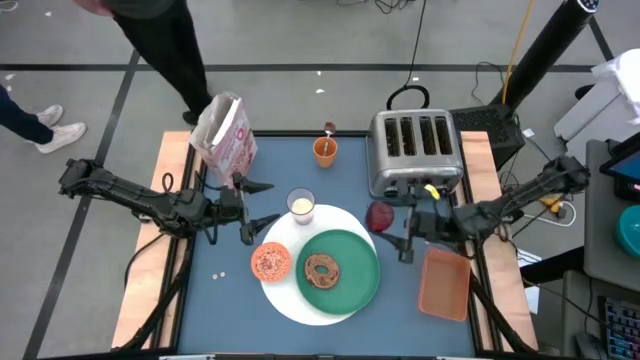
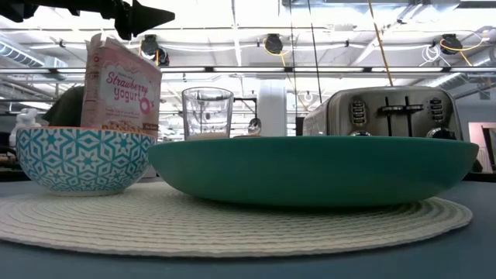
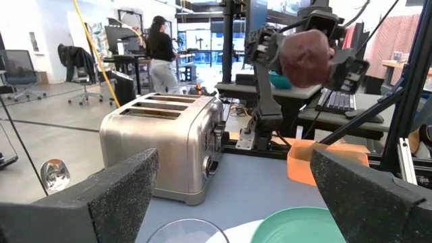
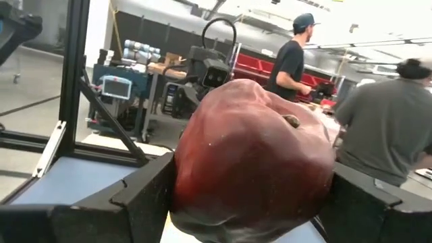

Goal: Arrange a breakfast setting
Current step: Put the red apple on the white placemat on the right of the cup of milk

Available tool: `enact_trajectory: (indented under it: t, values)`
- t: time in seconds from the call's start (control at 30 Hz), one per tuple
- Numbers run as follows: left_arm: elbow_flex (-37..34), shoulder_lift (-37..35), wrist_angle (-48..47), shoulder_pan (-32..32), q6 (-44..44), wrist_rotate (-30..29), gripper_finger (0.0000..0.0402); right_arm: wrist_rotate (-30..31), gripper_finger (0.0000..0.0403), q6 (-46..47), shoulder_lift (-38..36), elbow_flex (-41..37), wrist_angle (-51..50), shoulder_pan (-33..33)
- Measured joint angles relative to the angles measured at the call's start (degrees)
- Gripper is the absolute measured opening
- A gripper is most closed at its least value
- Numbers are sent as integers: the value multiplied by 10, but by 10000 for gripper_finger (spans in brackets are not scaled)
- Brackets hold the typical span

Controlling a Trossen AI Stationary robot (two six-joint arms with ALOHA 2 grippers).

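Note:
The round white mat (image 1: 290,300) carries the large green plate (image 1: 350,285) with the brown bagel (image 1: 322,268), the small orange bowl (image 1: 271,262) and the glass of milk (image 1: 301,205). The pink cereal box (image 1: 225,135) stands at the far left. The spoon (image 1: 329,129) stands in an orange cup (image 1: 325,151). My right gripper (image 1: 388,218) is shut on the dark red fruit (image 1: 379,214) between the toaster and the mat. My left gripper (image 1: 264,205) is open and empty, left of the glass. My right gripper pinches the dark red fruit's two opposite sides (image 4: 192,182) between its two fingers (image 4: 142,199). The fingers lie level and come from the table's right. The fruit is lifted clear of the table, as the left wrist view (image 3: 307,54) shows, its stem dimple (image 4: 290,120) tilted upward.
The silver four-slot toaster (image 1: 415,150) stands at the far right, just behind the fruit. The rectangular orange tray (image 1: 445,282) lies right of the plate. Two small crumbs (image 1: 218,272) lie left of the bowl. People stand beyond the far edge.

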Motion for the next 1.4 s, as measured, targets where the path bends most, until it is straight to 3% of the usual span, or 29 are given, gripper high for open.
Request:
enact_trajectory:
  t: [0.17, 0.37, 0.87, 1.0, 1.4]
  values:
    - [0, 0, 0, 0, 0, 0, 392, -105, 295, 31, 27, 0, -2, -92]
    - [0, 0, 0, 0, 0, 0, 392, -168, 295, 48, 79, 0, 0, -172]
    - [0, 0, 0, 0, 0, 0, 392, -177, 295, 29, 242, 0, 45, -255]
    - [0, 0, 0, 0, 0, 0, 392, -227, 295, 40, 271, 0, 77, -277]
    - [0, 0, 0, 0, 0, 0, 392, -292, 295, 42, 357, 0, 142, -309]
